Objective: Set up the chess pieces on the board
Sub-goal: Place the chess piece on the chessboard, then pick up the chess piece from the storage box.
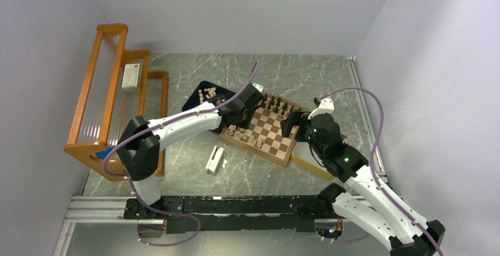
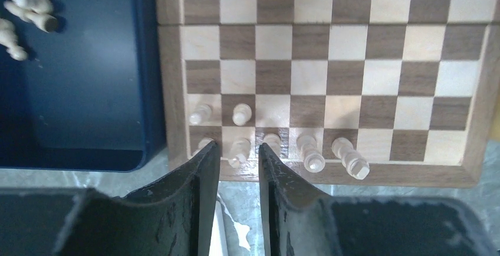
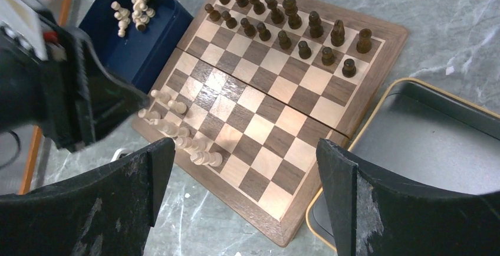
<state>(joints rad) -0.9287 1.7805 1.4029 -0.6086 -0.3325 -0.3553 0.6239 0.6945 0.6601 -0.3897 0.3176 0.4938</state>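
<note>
The board (image 1: pixel 271 133) lies in the middle of the table. Dark brown chess pieces (image 1: pixel 277 104) fill its two far rows, also seen in the right wrist view (image 3: pixel 283 23). Several pale chess pieces (image 2: pixel 309 153) stand at its near-left edge. My left gripper (image 2: pixel 237 150) hangs well above that edge, part open and empty, with no pale piece between the fingertips. In the top view my left gripper (image 1: pixel 233 123) is at the board's left corner. My right gripper (image 3: pixel 244 150) is wide open and empty above the board's near-right corner (image 1: pixel 289 127).
A dark blue tray (image 2: pixel 88 79) with loose pale pieces (image 2: pixel 23 2) sits left of the board. A yellow-rimmed grey tray (image 3: pixel 424 138) lies to the board's right. A wooden rack (image 1: pixel 109 91) stands at the far left. A small white object (image 1: pixel 215 160) lies near the board's front.
</note>
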